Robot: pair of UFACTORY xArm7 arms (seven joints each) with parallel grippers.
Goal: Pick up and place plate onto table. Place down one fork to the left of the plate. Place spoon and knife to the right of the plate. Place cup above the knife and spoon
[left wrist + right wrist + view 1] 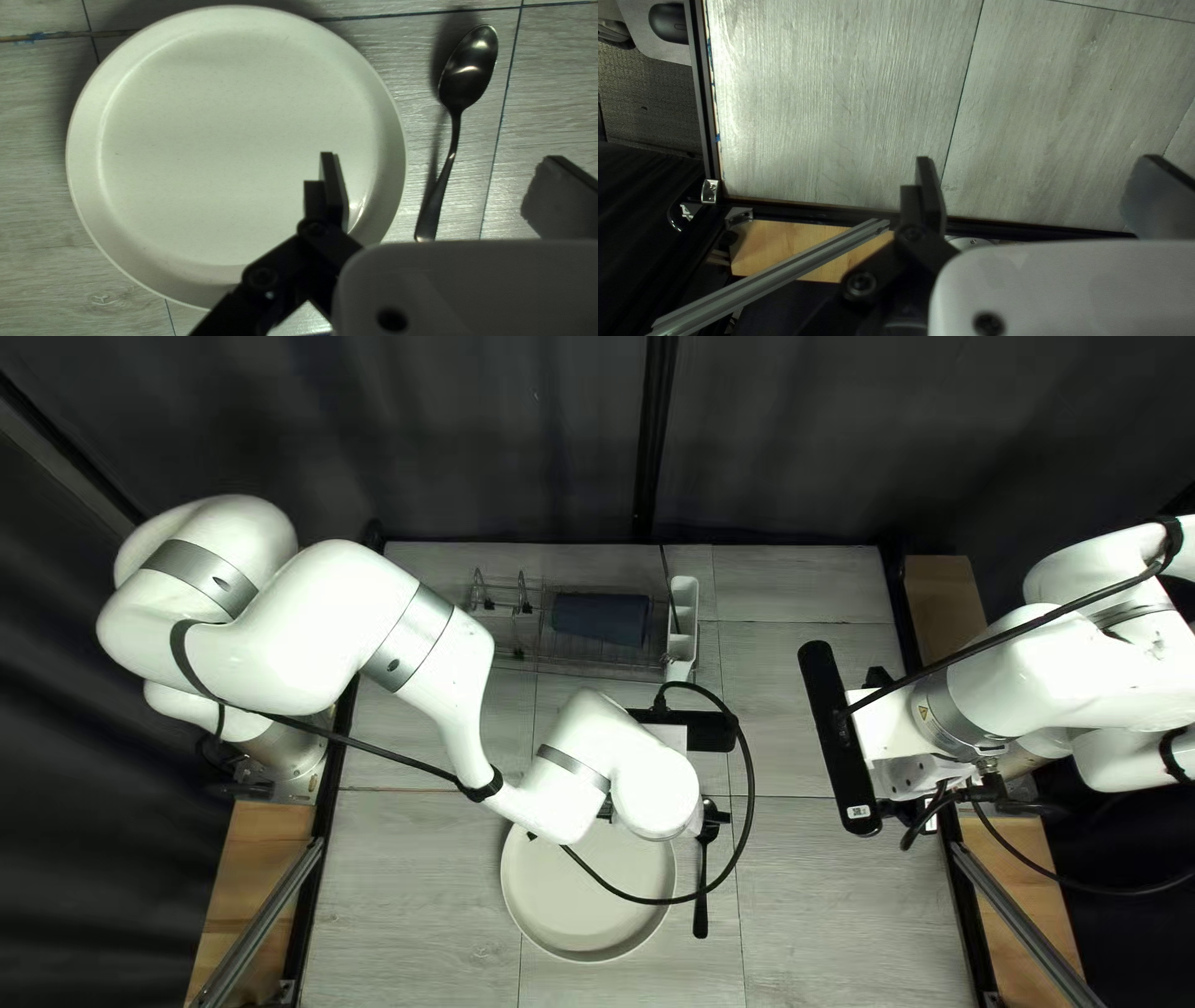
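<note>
Hovering left claw [440, 157], parted and empty, near spoon [470, 68] just right of plate [230, 143] on table [37, 155], holding right claw [1036, 158] likewise parted and empty, and risking knocking plate askew by sweeping low.

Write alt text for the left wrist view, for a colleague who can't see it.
An empty, round, pale plate lies on a wood-look table, with a dark metal spoon beside it, not touching. My left gripper is open above them, holding nothing, with the spoon's handle showing between its fingers.
</note>
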